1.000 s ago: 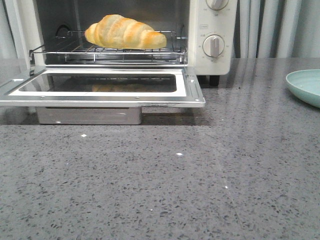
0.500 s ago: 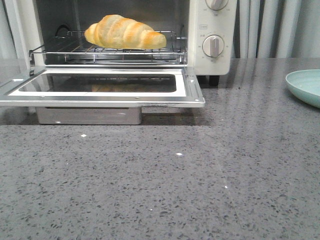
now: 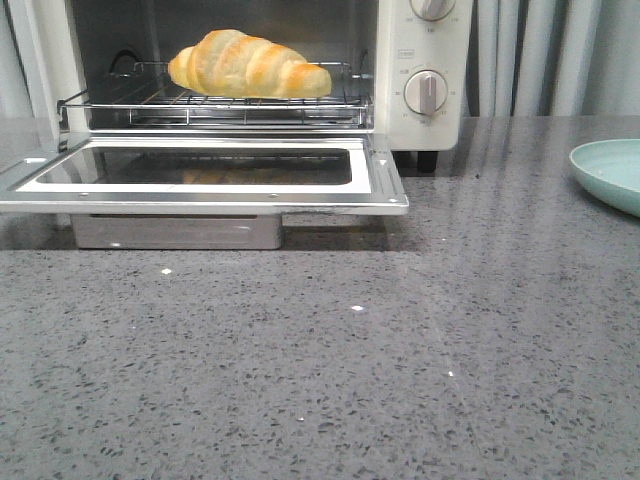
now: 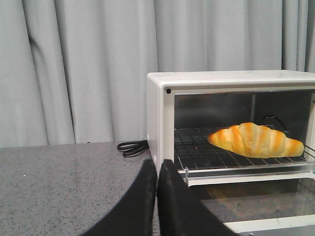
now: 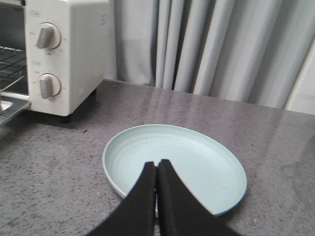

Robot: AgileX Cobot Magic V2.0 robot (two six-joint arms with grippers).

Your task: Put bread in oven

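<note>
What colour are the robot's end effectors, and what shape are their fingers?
Both are plain black. The left end effector and the right end effector each have two smooth fingers, broad near the wrist and narrowing to rounded tips. No cables, labels or markings show on them.

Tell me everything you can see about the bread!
The bread is a croissant-shaped roll, golden yellow with browner ridges and pointed ends. It looks baked and whole. It lies on its side along the wire rack inside the open oven, touching only the rack's wires. The oven door hangs open below it. Nothing grips it; each claw is elsewhere.
</note>
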